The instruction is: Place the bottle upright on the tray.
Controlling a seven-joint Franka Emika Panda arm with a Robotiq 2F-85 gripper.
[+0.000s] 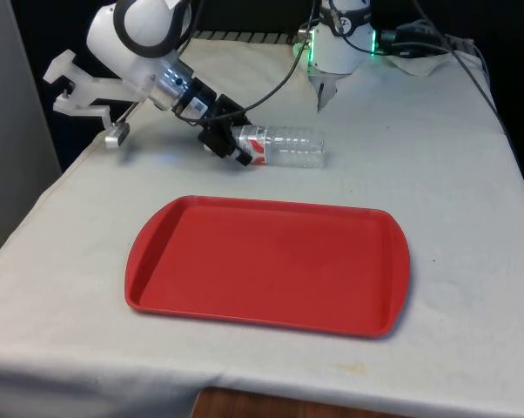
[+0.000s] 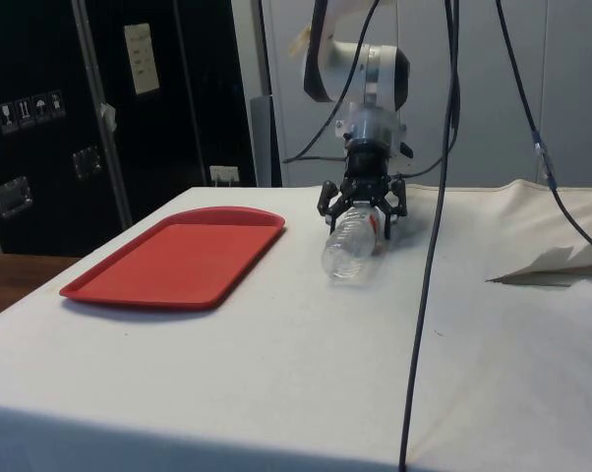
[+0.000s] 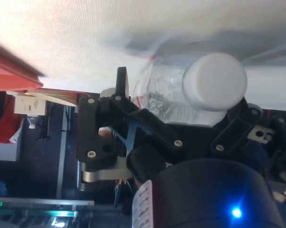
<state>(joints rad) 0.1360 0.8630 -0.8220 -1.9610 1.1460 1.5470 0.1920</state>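
Front view: the clear plastic bottle (image 1: pixel 284 147) with a red-and-white label lies on its side on the white tablecloth (image 1: pixel 436 157), at 12 o'clock from the red rectangular plastic tray (image 1: pixel 271 265) and apart from it.
Bottle orientation: horizontal, its cap end toward the front view's left, its base toward the front view's right.
Gripper: the black two-finger gripper (image 1: pixel 230 144) sits at the cap end of the bottle, at 9 o'clock from the bottle's body, low over the cloth.
Gripper state: the fingers stand apart on either side of the bottle's neck; whether they press on it cannot be told.
Arm: the white arm (image 1: pixel 140 48) slants down from 10 o'clock toward the gripper.
Tray: flat on the cloth, with nothing on it; its long sides run across the front view.
Side view: the bottle (image 2: pixel 353 244) points its base toward the camera, with the gripper (image 2: pixel 363 202) behind it, one finger on each side of the neck; the tray (image 2: pixel 178 258) lies at 9 o'clock from the bottle, apart from it.
Wrist view: the white round bottle cap (image 3: pixel 214 81) lies between the fingers (image 3: pixel 121 84) just in front of the gripper's black body; the bottle's clear shoulder (image 3: pixel 166 90) shows beside the cap, and a red tray edge (image 3: pixel 14 71) lies off to one side.
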